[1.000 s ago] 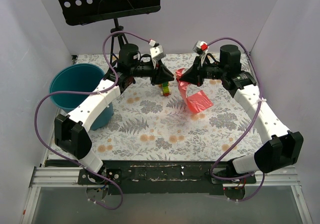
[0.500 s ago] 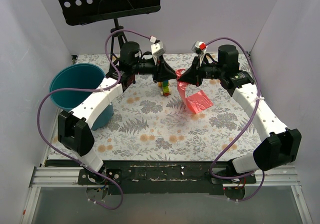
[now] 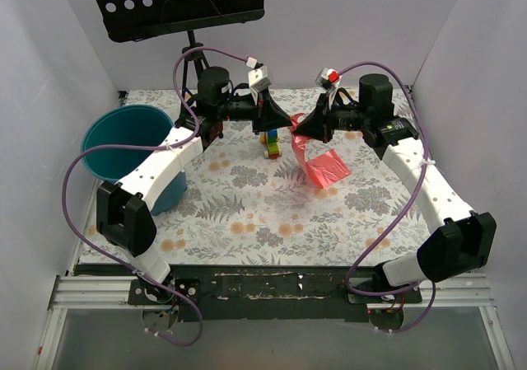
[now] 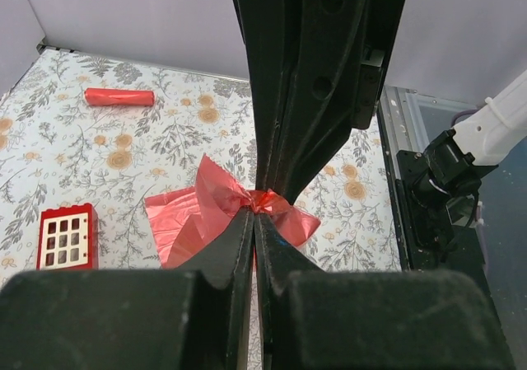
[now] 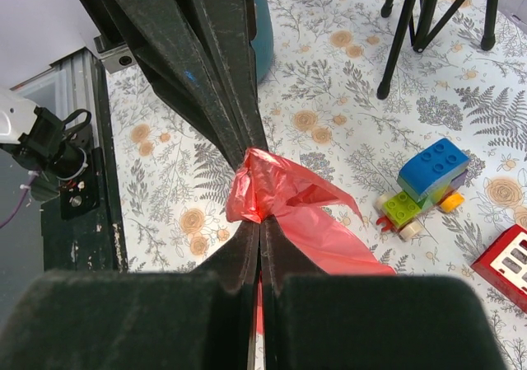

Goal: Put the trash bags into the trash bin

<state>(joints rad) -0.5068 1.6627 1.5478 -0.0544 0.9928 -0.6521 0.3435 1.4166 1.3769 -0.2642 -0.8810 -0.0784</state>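
Observation:
The trash bag [image 3: 323, 166], thin pink-red film, hangs over the middle of the table with its lower end on the flowered cloth. Its bunched top is pinched from both sides. My left gripper [image 3: 286, 123] is shut on that bunch, seen at its tips [image 4: 256, 212] in the left wrist view with the bag [image 4: 189, 222] spreading below. Coming from the opposite side, my right gripper [image 3: 297, 128] is shut on the same bunch [image 5: 260, 222], and the bag [image 5: 329, 230] trails off to the right. The teal trash bin [image 3: 99, 131] stands at the far left, apart from both grippers.
A toy car of coloured bricks [image 3: 270, 146] sits just left of the bag. A red roll [image 4: 119, 97] and a flat red box with white squares [image 4: 67, 236] lie on the cloth. A black music stand [image 3: 177, 3] on a tripod [image 5: 412, 24] stands at the back.
My left gripper has moved right to the bag's bunched top and shut on it. The right gripper has kept its hold and place.

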